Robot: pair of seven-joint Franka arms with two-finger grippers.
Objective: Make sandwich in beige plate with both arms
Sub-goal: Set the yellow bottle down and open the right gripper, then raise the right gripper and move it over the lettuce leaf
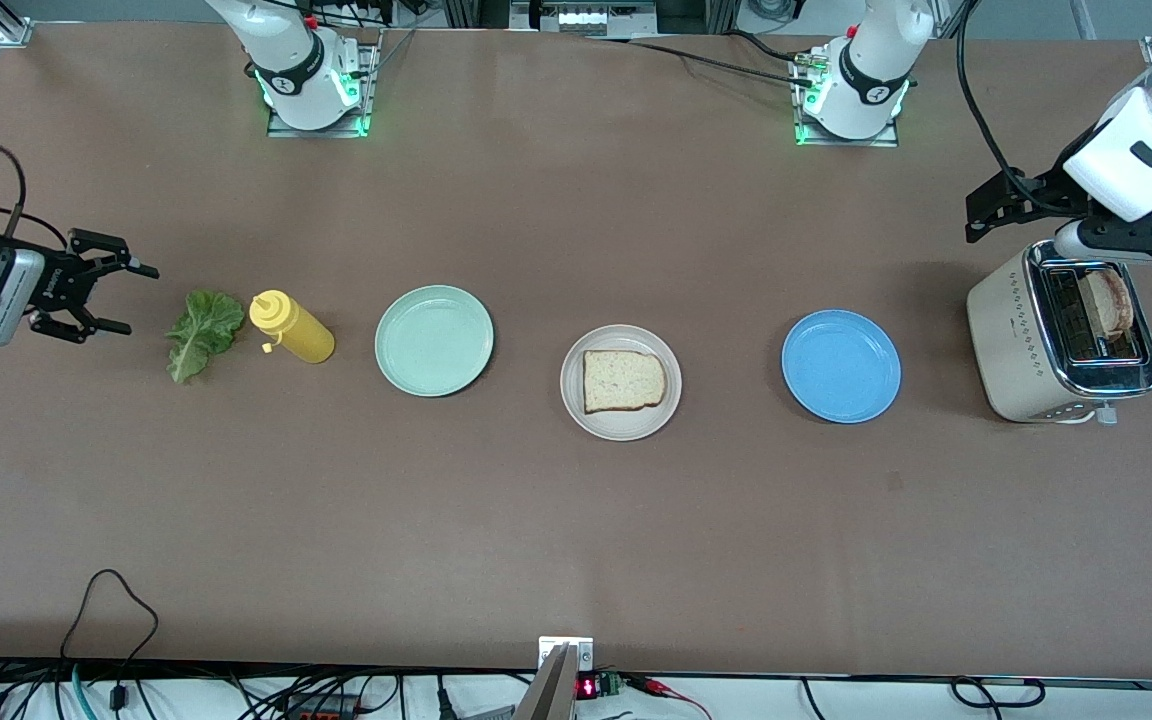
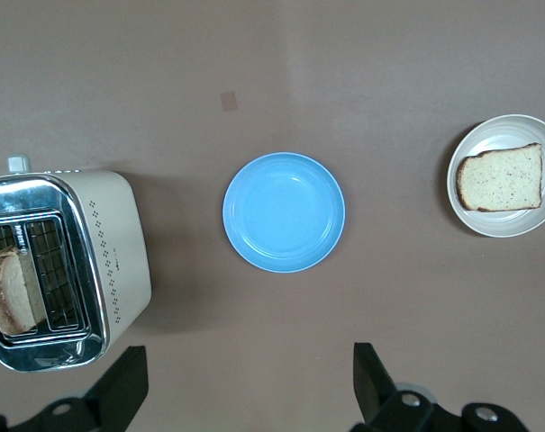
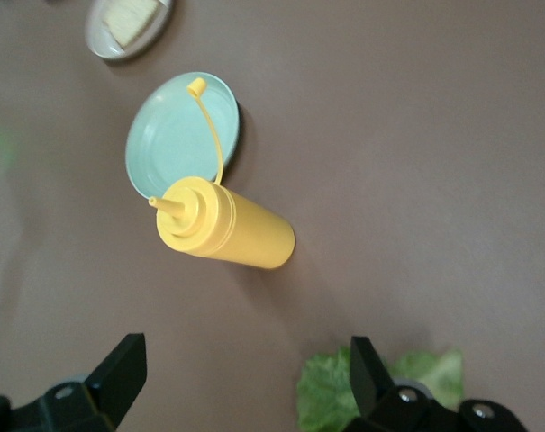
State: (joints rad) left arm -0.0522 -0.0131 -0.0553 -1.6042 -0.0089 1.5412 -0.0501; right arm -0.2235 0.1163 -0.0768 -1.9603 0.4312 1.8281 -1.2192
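The beige plate [image 1: 576, 400] [image 2: 475, 216] sits mid-table with one bread slice [image 1: 623, 380] [image 2: 502, 177] lying flat on it. A second slice [image 1: 1108, 300] [image 2: 6, 292] stands in the toaster [image 1: 1021, 340] [image 2: 114, 243] at the left arm's end. A green lettuce leaf [image 1: 204, 332] [image 3: 331, 391] lies on the table at the right arm's end. My right gripper [image 1: 139, 298] [image 3: 245, 346] hangs open and empty just short of the leaf. My left gripper [image 1: 1011, 210] [image 2: 249, 360] hovers open and empty over bare table beside the toaster.
A yellow squeeze bottle [image 1: 294, 328] [image 3: 227, 229] stands upright between the lettuce and a mint-green plate [image 1: 434, 340] [image 3: 173, 135]. A blue plate [image 1: 841, 365] [image 2: 284, 211] sits between the beige plate and the toaster. Both plates hold nothing.
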